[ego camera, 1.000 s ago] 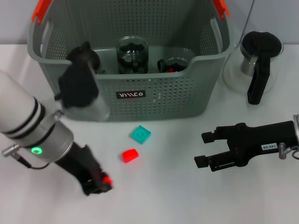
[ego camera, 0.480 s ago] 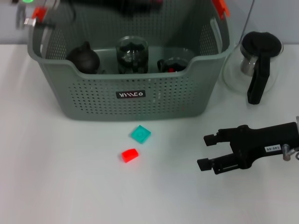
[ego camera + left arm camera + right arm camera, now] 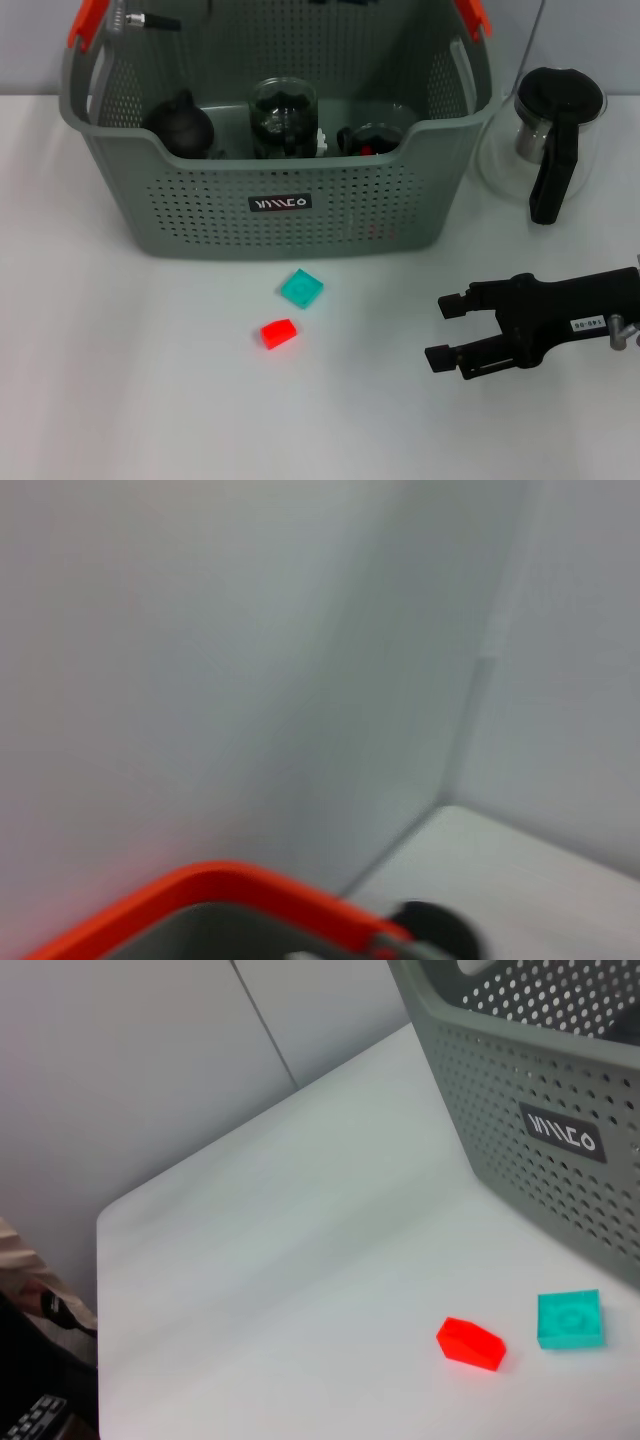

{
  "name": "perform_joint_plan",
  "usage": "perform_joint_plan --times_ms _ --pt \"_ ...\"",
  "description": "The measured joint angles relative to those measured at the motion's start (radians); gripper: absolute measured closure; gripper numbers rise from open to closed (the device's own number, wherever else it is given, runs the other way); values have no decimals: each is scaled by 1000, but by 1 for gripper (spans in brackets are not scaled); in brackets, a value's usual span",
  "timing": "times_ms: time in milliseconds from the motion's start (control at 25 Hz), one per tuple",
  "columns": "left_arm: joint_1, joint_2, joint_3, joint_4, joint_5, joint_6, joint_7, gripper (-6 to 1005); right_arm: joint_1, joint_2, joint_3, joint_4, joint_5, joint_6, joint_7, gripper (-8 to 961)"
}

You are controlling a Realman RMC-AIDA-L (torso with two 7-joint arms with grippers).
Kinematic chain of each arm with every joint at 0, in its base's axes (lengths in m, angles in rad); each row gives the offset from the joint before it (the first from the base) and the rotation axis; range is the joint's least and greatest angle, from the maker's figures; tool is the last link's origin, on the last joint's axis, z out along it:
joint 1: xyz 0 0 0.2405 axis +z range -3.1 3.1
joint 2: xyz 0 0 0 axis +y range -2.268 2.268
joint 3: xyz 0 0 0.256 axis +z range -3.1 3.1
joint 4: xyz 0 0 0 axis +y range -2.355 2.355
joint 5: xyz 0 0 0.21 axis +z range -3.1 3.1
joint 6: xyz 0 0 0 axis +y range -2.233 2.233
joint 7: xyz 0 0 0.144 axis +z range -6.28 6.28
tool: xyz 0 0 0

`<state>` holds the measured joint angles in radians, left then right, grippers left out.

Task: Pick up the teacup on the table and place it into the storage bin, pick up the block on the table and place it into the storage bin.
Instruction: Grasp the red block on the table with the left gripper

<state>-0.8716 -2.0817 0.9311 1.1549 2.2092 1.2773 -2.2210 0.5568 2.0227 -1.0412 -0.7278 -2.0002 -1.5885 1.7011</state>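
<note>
Since a second ago my left arm has swung up from the near table and over the bin; only a metal fitting of it (image 3: 140, 18) shows at the bin's far left rim in the head view, and I cannot tell how its gripper stands. My right gripper (image 3: 447, 330) has eased slightly back toward the near right and now hovers low over the table (image 3: 120, 380), jaws spread wide with nothing between them, well right of the two blocks.

A red block (image 3: 278, 333) lies on the table in front of the bin, and a teal block (image 3: 300, 288) lies just beside it, nearer the bin's front wall. Both show again in the right wrist view, red (image 3: 470, 1343) and teal (image 3: 570, 1319), apart from each other and untouched.

My bin (image 3: 280, 205), perforated grey-green with orange-red handles (image 3: 86, 22) and a black label (image 3: 280, 203) on its front, stands at the far side of the table. Inside it are a dark round pot (image 3: 180, 125) at the left, a glass vessel with a dark lid (image 3: 283, 118) in the middle and a low glass cup (image 3: 375, 137) at the right.

A glass teapot with a black lid and handle (image 3: 548, 140) stands on the table just right of the bin.

My left wrist view shows an orange-red handle (image 3: 230, 895), a pale wall and a strip of table.
</note>
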Motion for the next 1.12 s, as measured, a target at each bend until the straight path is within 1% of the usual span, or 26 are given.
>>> perform_joint_plan --times_ms 40,160,240,280,360,400,440,480,520,600,680,760,960,1040,1080,1120 --pt "5 0 -1 21 -20 42 2 463 0 -1 1 0 0 0 0 29" --pt "31 4 0 89 -108 254 52 223 1 -4 3 0 0 0 -1 29" --pt "51 4 5 132 -149 433 123 192 3 -6 4 1 0 0 -2 29" --pt "64 -2 7 152 -151 512 164 177 3 -7 4 1 0 1 -2 29" --pt "103 -22 20 193 -143 641 236 146 4 -8 5 2 0 6 -2 29" --pt "136 -34 39 213 -131 678 261 130 4 -8 5 2 0 8 -2 29" --pt "158 -42 57 226 -120 694 272 115 5 -8 5 2 0 9 -2 29" --pt "196 -51 93 242 -92 691 277 99 5 -9 6 2 0 11 -2 29" --pt "216 -57 119 252 -70 679 279 84 5 -9 6 2 0 12 -2 29" --pt "274 -75 222 266 26 612 282 53 5 -8 6 2 0 13 -1 29" --pt "305 -86 300 266 108 545 273 55 6 -9 6 2 0 12 1 29" --pt "326 -92 394 251 200 437 215 57 7 -9 6 2 0 12 1 29" --pt "319 -94 509 187 330 249 43 63 8 -6 6 2 0 12 2 29" --pt "310 -93 557 158 382 190 -20 65 8 -6 6 2 0 12 3 29" --pt "310 -93 557 158 382 190 -20 68 8 -6 6 2 0 12 5 29" --pt "294 -94 623 123 443 124 -103 70 8 -6 6 2 0 12 6 29"
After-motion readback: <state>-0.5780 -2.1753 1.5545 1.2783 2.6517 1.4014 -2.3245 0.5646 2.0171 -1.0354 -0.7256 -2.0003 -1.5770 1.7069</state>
